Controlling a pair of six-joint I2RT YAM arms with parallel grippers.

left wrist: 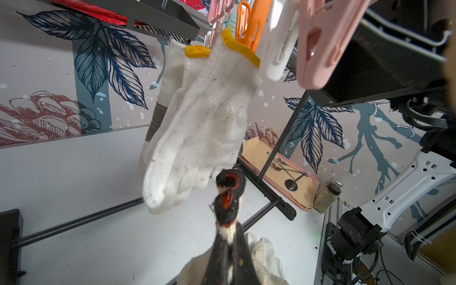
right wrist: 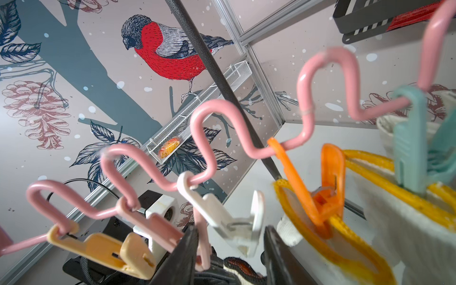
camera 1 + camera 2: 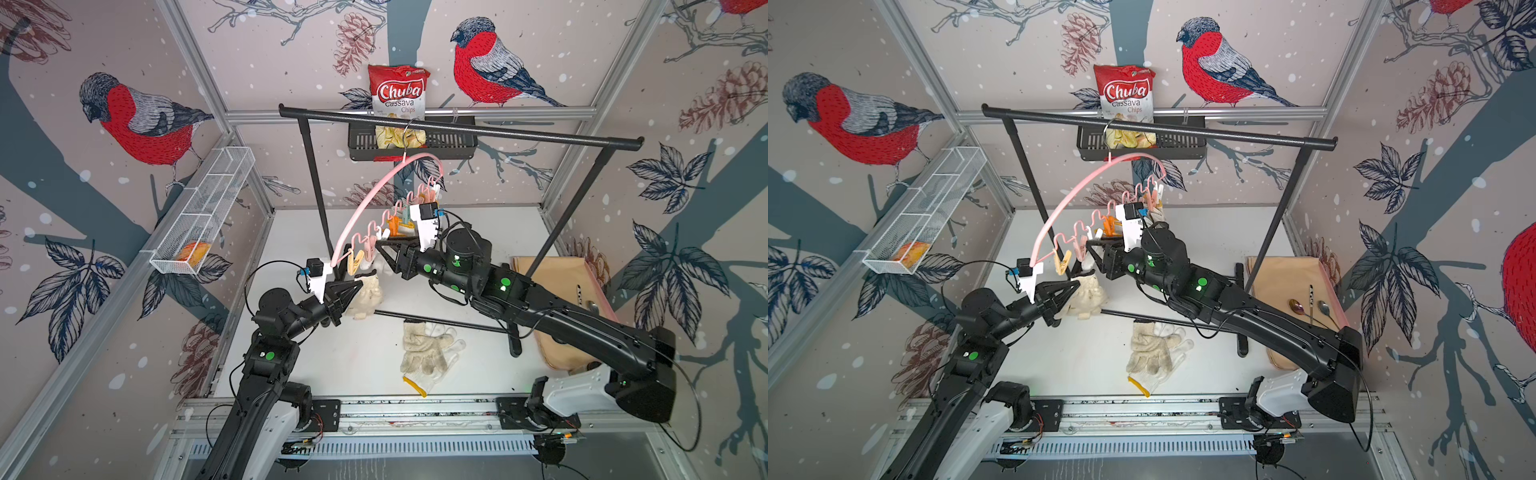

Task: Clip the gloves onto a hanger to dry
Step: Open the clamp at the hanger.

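Note:
The pink hanger point(image 3: 365, 199) point(image 3: 1067, 195) hangs from the black rack bar point(image 3: 498, 135), with pegs along its wavy lower edge point(image 2: 222, 108). White knitted gloves point(image 1: 209, 111) with yellow cuffs hang from the orange and teal pegs point(image 2: 323, 197). My left gripper point(image 3: 360, 285) point(image 1: 228, 234) is shut on the black, orange-edged cuff point(image 1: 228, 197) of a cream glove point(image 3: 370, 295) point(image 3: 1088, 296), just below the pegs. My right gripper point(image 3: 382, 248) point(image 2: 230, 237) is open, with the white peg point(image 2: 237, 222) and one arm of a pink peg between its fingers. More gloves point(image 3: 428, 349) point(image 3: 1154, 349) lie on the table.
The rack's base bar point(image 3: 449, 322) crosses the table under both arms. A tan mat point(image 3: 1304, 286) with spoons lies at the right, beside a small jar point(image 1: 328, 195). A chips bag point(image 3: 399, 93) sits in a black basket on the back wall. A wire basket point(image 3: 203, 216) hangs on the left wall.

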